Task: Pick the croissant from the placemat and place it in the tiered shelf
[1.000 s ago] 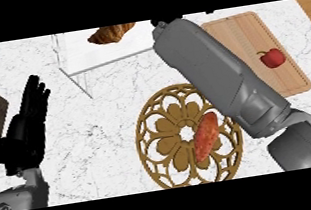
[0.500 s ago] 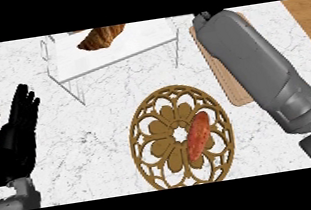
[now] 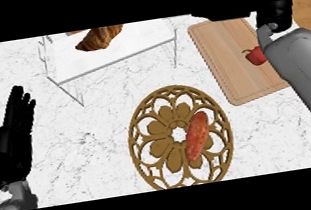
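Croissant (image 3: pixel 100 38) is now sitting on the tiered shelf (image 3: pixel 151 44), well left of the right hand (image 3: pixel 276 13), which is pulling away, fingers curled on nothing. Placement looks done. Left hand (image 3: pixel 13 141) is resting open over the desk (image 3: pixel 96 136).

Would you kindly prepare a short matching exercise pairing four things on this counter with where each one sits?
Things:
1. croissant
2. red oblong item
3. small red item
4. left hand

Places:
A. on the wooden board
B. on the tiered shelf
C. at the view's left edge, open
D. on the round placemat

Pairs: 1-B, 2-D, 3-A, 4-C
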`<action>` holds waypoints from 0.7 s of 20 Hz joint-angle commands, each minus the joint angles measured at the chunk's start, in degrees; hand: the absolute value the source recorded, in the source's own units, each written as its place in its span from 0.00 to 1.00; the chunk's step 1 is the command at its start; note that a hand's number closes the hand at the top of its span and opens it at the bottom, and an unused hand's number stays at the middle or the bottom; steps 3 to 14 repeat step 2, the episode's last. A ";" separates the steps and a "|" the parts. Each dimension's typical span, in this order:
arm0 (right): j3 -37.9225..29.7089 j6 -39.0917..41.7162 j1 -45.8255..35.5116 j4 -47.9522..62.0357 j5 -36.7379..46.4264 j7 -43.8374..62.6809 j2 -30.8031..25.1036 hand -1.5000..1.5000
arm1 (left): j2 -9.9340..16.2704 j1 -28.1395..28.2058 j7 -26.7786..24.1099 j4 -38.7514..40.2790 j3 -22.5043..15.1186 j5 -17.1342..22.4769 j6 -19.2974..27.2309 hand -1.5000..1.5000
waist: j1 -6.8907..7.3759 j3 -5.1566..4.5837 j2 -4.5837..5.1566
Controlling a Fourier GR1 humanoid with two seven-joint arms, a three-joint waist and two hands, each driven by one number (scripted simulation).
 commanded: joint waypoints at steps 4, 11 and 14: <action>-2.00 2.82 12.11 -16.49 -1.11 2.38 -4.91 0.00 | -2.98 -0.08 1.17 -1.27 -2.97 -2.31 2.04 0.50 | 0.65 0.00 0.31; -2.00 2.82 12.11 -16.49 -1.11 2.38 -4.91 0.00 | -2.98 -0.08 1.17 -1.27 -2.97 -2.31 2.04 0.50 | 0.65 0.00 0.31; -2.00 2.82 12.11 -16.49 -1.11 2.38 -4.91 0.00 | -2.98 -0.08 1.17 -1.27 -2.97 -2.31 2.04 0.50 | 0.65 0.00 0.31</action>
